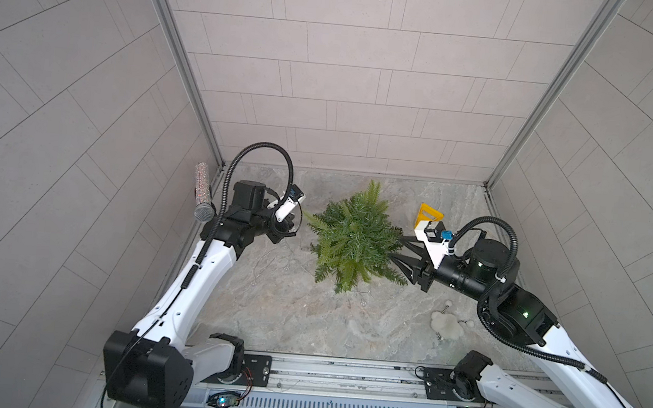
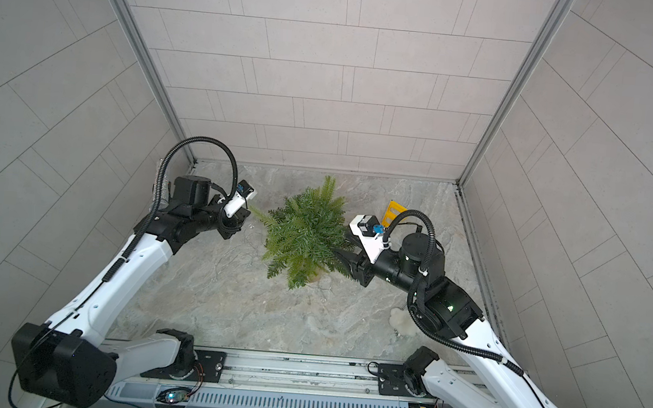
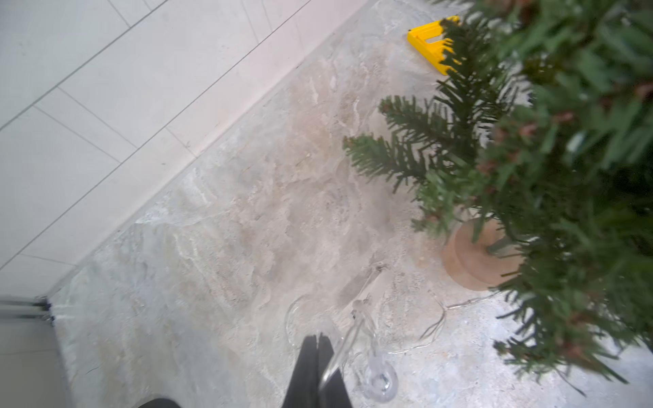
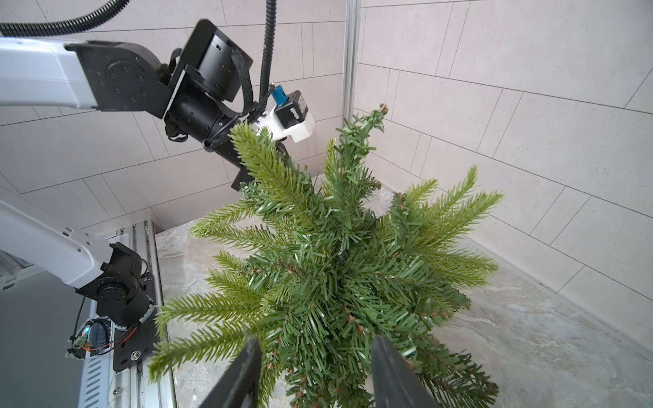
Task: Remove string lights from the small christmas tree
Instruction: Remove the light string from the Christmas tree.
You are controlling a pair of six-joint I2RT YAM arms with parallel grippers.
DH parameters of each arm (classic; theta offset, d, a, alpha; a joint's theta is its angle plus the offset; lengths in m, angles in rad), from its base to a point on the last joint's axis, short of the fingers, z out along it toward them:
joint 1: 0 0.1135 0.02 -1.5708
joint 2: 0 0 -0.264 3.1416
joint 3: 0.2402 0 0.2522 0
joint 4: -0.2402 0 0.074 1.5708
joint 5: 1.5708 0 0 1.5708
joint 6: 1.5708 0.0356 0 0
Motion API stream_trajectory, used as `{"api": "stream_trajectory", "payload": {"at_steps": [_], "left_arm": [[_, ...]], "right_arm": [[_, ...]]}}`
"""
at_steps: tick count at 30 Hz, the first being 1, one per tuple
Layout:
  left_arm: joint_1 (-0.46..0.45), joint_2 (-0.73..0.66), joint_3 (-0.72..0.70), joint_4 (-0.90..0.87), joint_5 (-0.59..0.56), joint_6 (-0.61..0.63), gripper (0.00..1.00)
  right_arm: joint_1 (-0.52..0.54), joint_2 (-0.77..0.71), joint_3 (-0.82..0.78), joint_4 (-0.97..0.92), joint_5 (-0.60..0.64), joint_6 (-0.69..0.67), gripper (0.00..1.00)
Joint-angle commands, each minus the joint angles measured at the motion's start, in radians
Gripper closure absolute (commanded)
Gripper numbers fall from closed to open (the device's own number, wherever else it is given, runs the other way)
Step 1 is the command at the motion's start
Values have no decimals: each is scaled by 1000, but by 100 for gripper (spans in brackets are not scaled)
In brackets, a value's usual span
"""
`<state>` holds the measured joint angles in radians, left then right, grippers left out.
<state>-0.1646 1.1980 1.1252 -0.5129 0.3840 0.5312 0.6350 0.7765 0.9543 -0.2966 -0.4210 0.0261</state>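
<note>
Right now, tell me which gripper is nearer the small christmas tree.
Right. The right gripper straddles the small christmas tree's branches on one side; the left gripper, shut on the string lights, hangs just beside its opposite side.

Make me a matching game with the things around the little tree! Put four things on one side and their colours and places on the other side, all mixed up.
Things:
1. small christmas tree
2. plastic triangle
3. fluffy pom-pom
4. sparkly microphone

Colours and places:
A. yellow, to the tree's right, on the far side
B. silvery glitter, far off to the tree's left
C. green, in the middle
D. white, to the tree's right, on the near side

Pairs: 1-C, 2-A, 3-D, 4-B
</note>
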Motion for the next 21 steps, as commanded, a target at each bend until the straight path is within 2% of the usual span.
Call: {"api": "stream_trajectory", "payload": {"at_steps": [1, 7, 13, 21], "left_arm": [[13, 26, 107, -20, -101, -7, 100], [56, 72, 273, -53, -162, -9, 100], [79, 141, 393, -74, -158, -4, 100], [103, 298, 435, 11, -149, -27, 100]], "right_arm": [[5, -14, -3, 10, 7, -12, 48], [5, -16, -5, 10, 9, -14, 48], [5, -19, -7, 10, 8, -15, 48], [5, -24, -8, 7, 13, -12, 48]]}}
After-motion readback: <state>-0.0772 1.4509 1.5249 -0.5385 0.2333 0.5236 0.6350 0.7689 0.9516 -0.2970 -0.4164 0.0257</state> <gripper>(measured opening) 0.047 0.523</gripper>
